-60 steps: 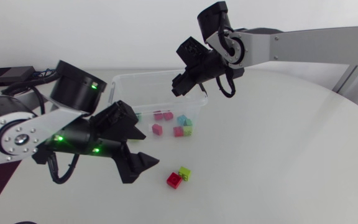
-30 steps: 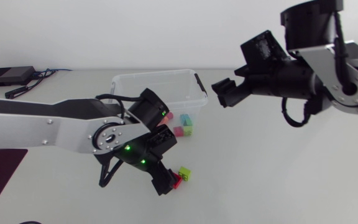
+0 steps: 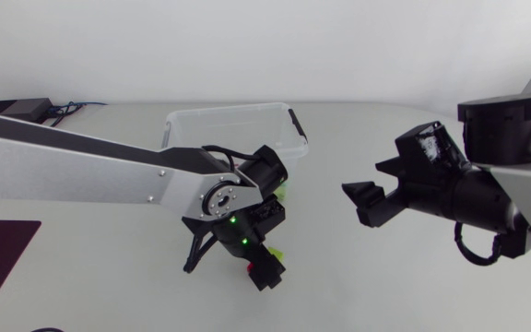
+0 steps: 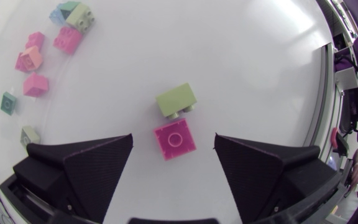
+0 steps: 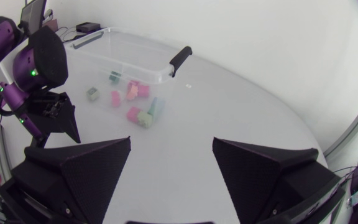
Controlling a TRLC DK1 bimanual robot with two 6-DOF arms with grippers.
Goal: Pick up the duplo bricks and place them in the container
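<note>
- While the left arm [image 3: 81,171] stretches in from its side across the table [image 3: 339,295], the left gripper [image 3: 266,272] hangs low over 2 loose bricks in front of the container [image 3: 229,112].
- In the left wrist view the left gripper's fingers are spread wide and grip nothing. The pinkish-red brick [image 4: 174,139] lies upside down on the table between the 2 fingers, with a gap on each side.
- Just ahead of it lies the lime-green brick [image 4: 176,100], tipped on its side with its studs facing the pinkish-red brick. The 2 are so close that they seem to touch.
- The container is a clear plastic tub with a black handle [image 3: 299,124] at the end nearer the right arm [image 3: 524,189]. It stands towards the far side of the table, behind the left arm's wrist, which hides much of its inside in the head view.
- Both wrist views show a group of small bricks [image 5: 135,102] in pink, green and pale blue. They appear to lie inside the container, though its see-through walls make that hard to confirm.
- The right arm is on its own side, well apart from the bricks and the container. The right gripper [image 5: 171,142] hangs above bare table, fingers spread wide with nothing between them.
- 2 green lights [image 3: 233,221] glow on the left arm's wrist.
- A small black box [image 3: 17,108] with cables sits at the table's far left corner.
</note>
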